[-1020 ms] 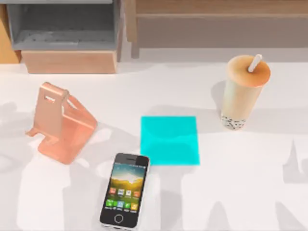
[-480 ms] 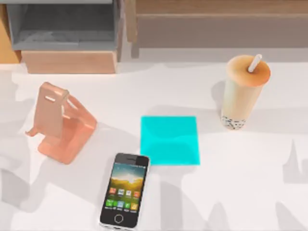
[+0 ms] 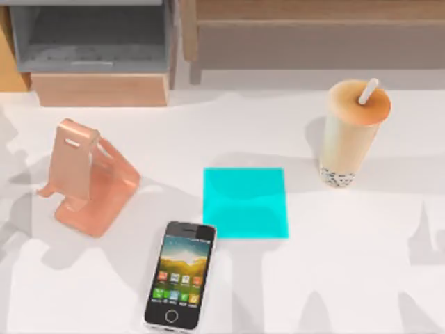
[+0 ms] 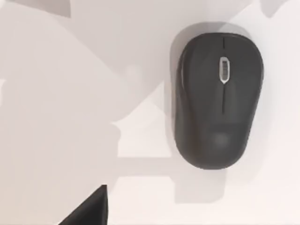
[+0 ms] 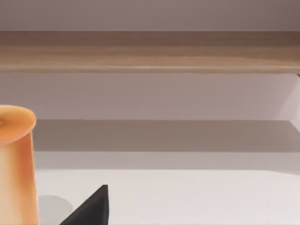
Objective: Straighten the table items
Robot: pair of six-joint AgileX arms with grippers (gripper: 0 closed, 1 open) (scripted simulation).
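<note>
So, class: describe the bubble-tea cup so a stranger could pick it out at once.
Start from the broad white table in the top view and go to its right side, near the back. There the bubble-tea cup stands upright, right of the flat cyan pad. It alone is tall, tan, with a white straw.

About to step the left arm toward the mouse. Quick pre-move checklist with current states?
1. Mouse lies flat on the table, below the left wrist camera: ok.
2. Nothing touching the mouse or crowding it: ok.
3. Left jaws open or shut: cannot tell; just a dark tip at the picture's edge.
4. Smartphone flat, screen up, beside the cyan pad, not on the pink stand: not ok for a tidy table.
5. Bubble-tea cup upright at the top view's right, straw in: ok.
6. Right jaws state: cannot tell.
</note>
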